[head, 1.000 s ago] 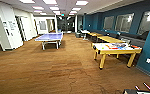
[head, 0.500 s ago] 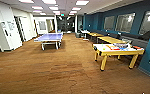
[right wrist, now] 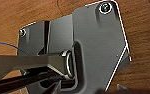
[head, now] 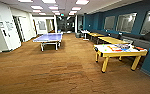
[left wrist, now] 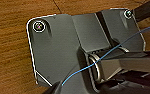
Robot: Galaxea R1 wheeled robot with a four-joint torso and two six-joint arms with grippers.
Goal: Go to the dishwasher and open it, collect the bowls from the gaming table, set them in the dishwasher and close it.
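Brown carpet (head: 53, 72) fills the hall, and on it the gaming table (head: 119, 51) stands with yellow legs to the right of the blue table-tennis table (head: 49, 38). Colourful shapes are printed on its white top; a small green speck near them is too blurred to name. Compared with a second ago, the gaming table looms larger and closer, because the camera has advanced. Whether either claw is apart or together, I cannot tell.

Robot's dark plate (right wrist: 96, 47) with jointed bar (right wrist: 28, 62), above brown wood-grain floor (right wrist: 21, 12); thin blue cable (right wrist: 6, 44) beside plate.
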